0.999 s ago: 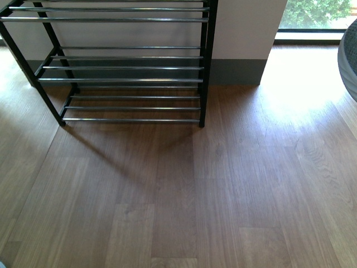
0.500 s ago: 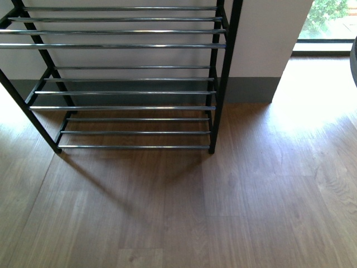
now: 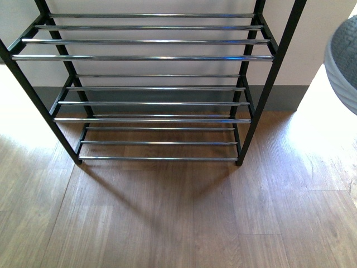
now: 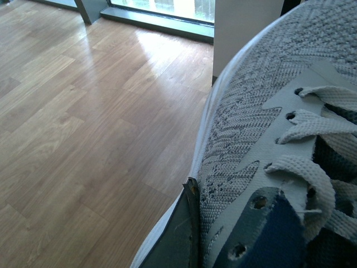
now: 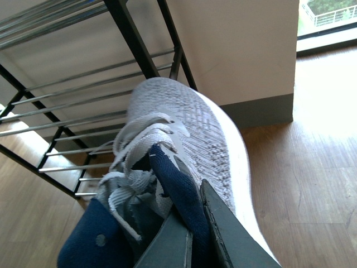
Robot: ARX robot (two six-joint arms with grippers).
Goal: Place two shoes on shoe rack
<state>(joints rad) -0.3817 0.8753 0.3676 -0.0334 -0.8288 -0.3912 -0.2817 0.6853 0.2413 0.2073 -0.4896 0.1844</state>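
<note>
I've rolled closer and the shoe rack (image 3: pixel 156 58) fills my front view, its tiers bare; left claw (image 4: pixel 194 223) clamped on one grey sneaker (image 4: pixel 251 84), right claw (image 5: pixel 192 223) clamped on the other sneaker (image 5: pixel 189 111), nearly in placing range, I reckon.

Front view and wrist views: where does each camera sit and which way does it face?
Front view: on the body between the arms, facing the shoe rack at the wall; no arm shows.
Left wrist view: on the left wrist, looking past the left arm's sneaker to floor and window; one left finger shows.
Right wrist view: on the right wrist, looking over the right arm's sneaker at the rack; right fingers pinch its navy collar.
Shared: front and right wrist views both show the rack.
</note>
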